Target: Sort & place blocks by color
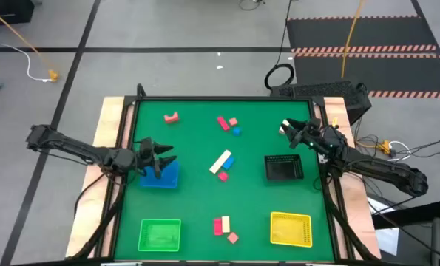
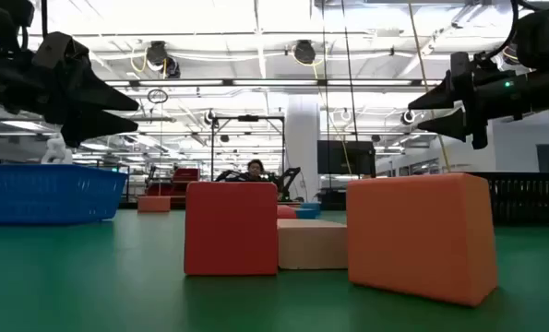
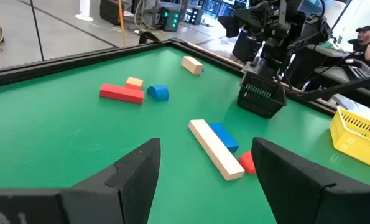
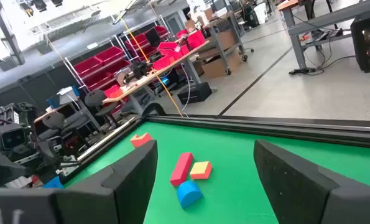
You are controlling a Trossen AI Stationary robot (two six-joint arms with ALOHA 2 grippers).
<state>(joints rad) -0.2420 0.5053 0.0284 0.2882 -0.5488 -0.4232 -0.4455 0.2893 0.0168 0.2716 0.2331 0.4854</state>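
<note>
So right now my left gripper [image 1: 168,157] is hanging over the blue tray [image 1: 166,177] at the left side of the table, fingers spread wide with nothing between them. My right gripper [image 1: 285,127] is up at the far right, just beyond the black tray [image 1: 284,168], also spread and empty.

The blocks are all out on the green mat and none sits in a tray as far as I can see. In the middle there's a long cream bar [image 1: 220,161] lying diagonally with a blue block [image 3: 224,137] touching its side and a small red piece [image 3: 247,162] at its near end. Far middle: a red bar [image 1: 222,123], a little orange cube [image 1: 233,121] and a blue round piece [image 1: 237,131] bunched together. A pink arch [image 1: 171,117] sits alone at the far left. Near edge, between the green tray [image 1: 160,234] and yellow tray [image 1: 290,228], another small cluster [image 1: 223,226].

My worry is the bunching. If I come down on that blue one beside the cream bar, a finger will probably land on the bar and shove it, or I'd pinch both together. Same deal with the far trio. Also both arms heading for the middle could bump.
</note>
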